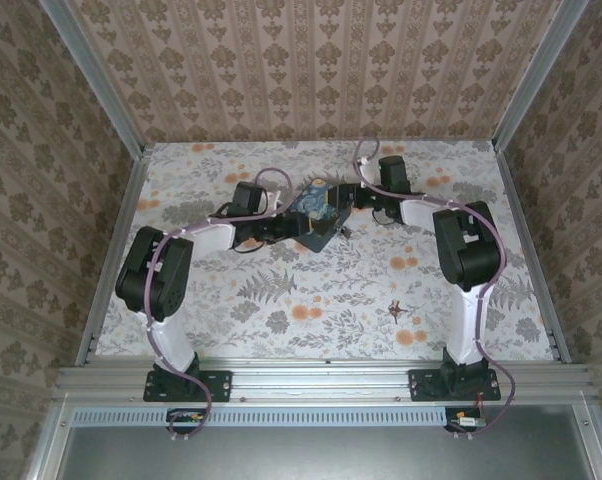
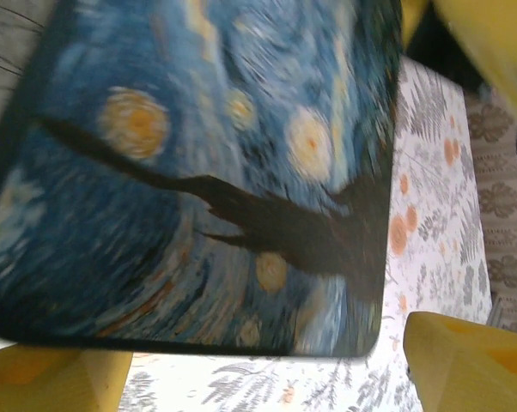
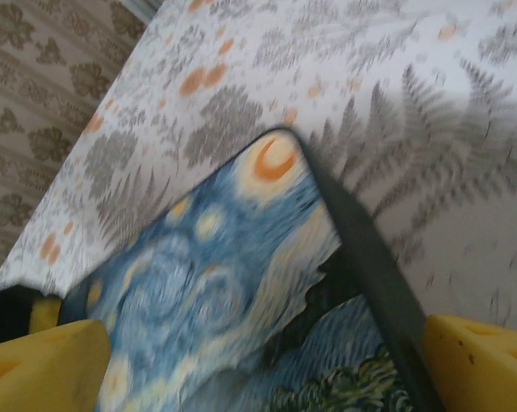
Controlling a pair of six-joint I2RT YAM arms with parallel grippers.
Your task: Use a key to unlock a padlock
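Left arm (image 1: 156,275): I see it rising from its base at the near left and bending right toward the middle of the table (image 1: 281,300).
Left claw (image 1: 293,225): It sits at the left near side of the box. On its own camera the yellow fingers (image 2: 465,360) are spread wide. The painted lid lies just beyond them and the right finger is clear of the lid's corner. I see nothing in its hold.
Box (image 1: 314,203): Dark blue with pale swirls and yellow spots. It sits in the far middle of the table, between the two claws.
Padlock (image 1: 343,232): A tiny grey thing just right of the box's near corner. I take it for the lock, but it is too small to be sure.
Right claw (image 1: 346,197): It is at the far right side of the box. Its fingers (image 3: 482,360) are wide apart with a corner of the box between them, and the dark side wall runs up to the right finger. I cannot tell whether it grips.
Key (image 1: 396,312): A tiny dark thing on the table, nearer and to the right, well apart from both claws. It is probably the key.
Right arm (image 1: 468,250): It rises from the near right and bends left toward the box.
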